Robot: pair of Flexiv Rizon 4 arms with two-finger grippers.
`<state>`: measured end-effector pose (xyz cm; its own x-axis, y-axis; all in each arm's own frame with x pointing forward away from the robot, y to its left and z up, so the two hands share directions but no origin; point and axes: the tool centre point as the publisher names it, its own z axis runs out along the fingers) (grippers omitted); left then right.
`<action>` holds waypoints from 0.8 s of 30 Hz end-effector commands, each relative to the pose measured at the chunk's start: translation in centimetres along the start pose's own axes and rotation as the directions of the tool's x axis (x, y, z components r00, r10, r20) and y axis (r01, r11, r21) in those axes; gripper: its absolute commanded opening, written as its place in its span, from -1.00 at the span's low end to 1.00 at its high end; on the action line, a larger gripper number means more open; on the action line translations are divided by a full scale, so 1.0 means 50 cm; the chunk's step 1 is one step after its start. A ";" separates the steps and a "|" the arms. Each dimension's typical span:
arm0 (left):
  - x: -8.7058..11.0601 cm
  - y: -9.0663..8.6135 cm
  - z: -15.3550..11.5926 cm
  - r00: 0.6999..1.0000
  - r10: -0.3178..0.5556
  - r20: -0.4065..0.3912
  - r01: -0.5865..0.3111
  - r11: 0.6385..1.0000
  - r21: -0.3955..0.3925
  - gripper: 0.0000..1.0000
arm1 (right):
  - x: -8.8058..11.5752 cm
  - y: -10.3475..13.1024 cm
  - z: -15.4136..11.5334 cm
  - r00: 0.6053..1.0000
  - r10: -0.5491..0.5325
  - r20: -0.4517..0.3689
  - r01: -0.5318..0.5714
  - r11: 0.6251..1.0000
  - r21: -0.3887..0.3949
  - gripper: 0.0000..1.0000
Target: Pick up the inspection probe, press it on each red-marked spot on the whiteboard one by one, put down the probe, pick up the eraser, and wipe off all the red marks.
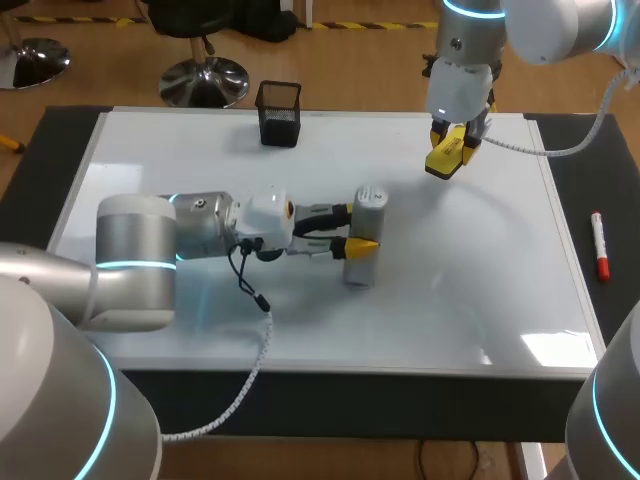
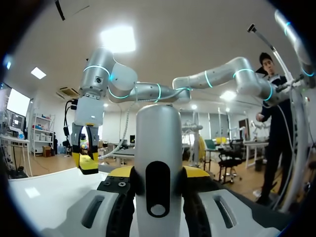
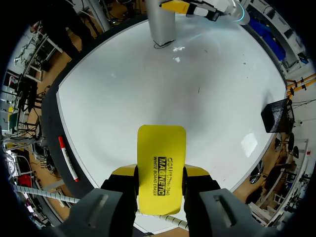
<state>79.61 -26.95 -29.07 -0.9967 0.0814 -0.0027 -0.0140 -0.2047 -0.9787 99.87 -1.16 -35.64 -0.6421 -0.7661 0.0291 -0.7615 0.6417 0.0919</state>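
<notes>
The inspection probe (image 1: 366, 232), a grey cylinder, is held upright near the middle of the whiteboard (image 1: 200, 330), its lower end lifted above the surface. My left gripper (image 1: 356, 228) is shut on its middle from the side. In the left wrist view the probe (image 2: 158, 148) fills the gap between the yellow tips of the left gripper (image 2: 158, 173). My right gripper (image 1: 447, 150) hangs above the board's far right part, shut on the yellow eraser (image 1: 444, 157). The right wrist view shows the eraser (image 3: 160, 165) in the right gripper (image 3: 160, 173), with the probe (image 3: 162, 22) far ahead. I see part of a marked ring on the board by the probe's lower end.
A black mesh pen cup (image 1: 279, 112) stands at the board's far edge. A red marker (image 1: 599, 245) lies on the dark table surface to the right of the board, also seen beside the board as the red marker (image 3: 66, 158) in the right wrist view.
</notes>
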 end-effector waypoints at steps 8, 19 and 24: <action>-0.030 -0.044 -0.012 0.999 0.043 0.016 -0.043 0.999 -0.002 -1.00 | 0.000 -0.002 -0.003 1.000 -0.002 -0.004 0.002 1.000 0.001 -1.00; -0.089 -0.096 -0.071 0.990 0.067 0.122 -0.076 0.995 0.071 -1.00 | 0.000 -0.002 -0.003 1.000 -0.002 -0.004 0.002 1.000 0.001 -1.00; -0.118 -0.111 -0.102 0.986 0.069 0.154 -0.082 0.993 0.084 -1.00 | 0.000 -0.002 -0.003 1.000 -0.002 -0.004 0.002 1.000 0.001 -1.00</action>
<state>85.70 -22.12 -25.14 -0.9958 -0.0832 -0.0391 0.0618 -0.2908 -0.9548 99.87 -1.16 -35.64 -0.6420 -0.7661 0.0291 -0.7615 0.6416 0.0919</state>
